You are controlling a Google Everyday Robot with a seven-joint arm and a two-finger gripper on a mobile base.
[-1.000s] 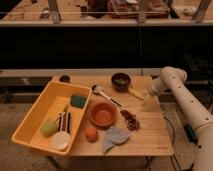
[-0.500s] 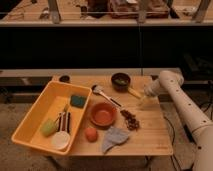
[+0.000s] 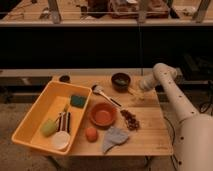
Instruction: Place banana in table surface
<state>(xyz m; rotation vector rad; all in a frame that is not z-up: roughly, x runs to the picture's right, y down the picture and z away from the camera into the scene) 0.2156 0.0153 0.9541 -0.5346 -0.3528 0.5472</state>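
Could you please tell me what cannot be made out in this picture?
- Camera view: whether the gripper, low over the table surface's right rear, holds the banana; it overlaps it.
- Camera view: the robot's body, cut off by the right and bottom edges.

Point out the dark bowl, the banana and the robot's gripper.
dark bowl (image 3: 120,87): camera view, on its front wall.
banana (image 3: 131,92): camera view, middle of the pale fruit, just right of that bowl.
gripper (image 3: 137,95): camera view, at its tip, close beside the banana at the table's far right.

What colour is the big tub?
Yellow tub, camera view; the claw is right of the dark bowl.
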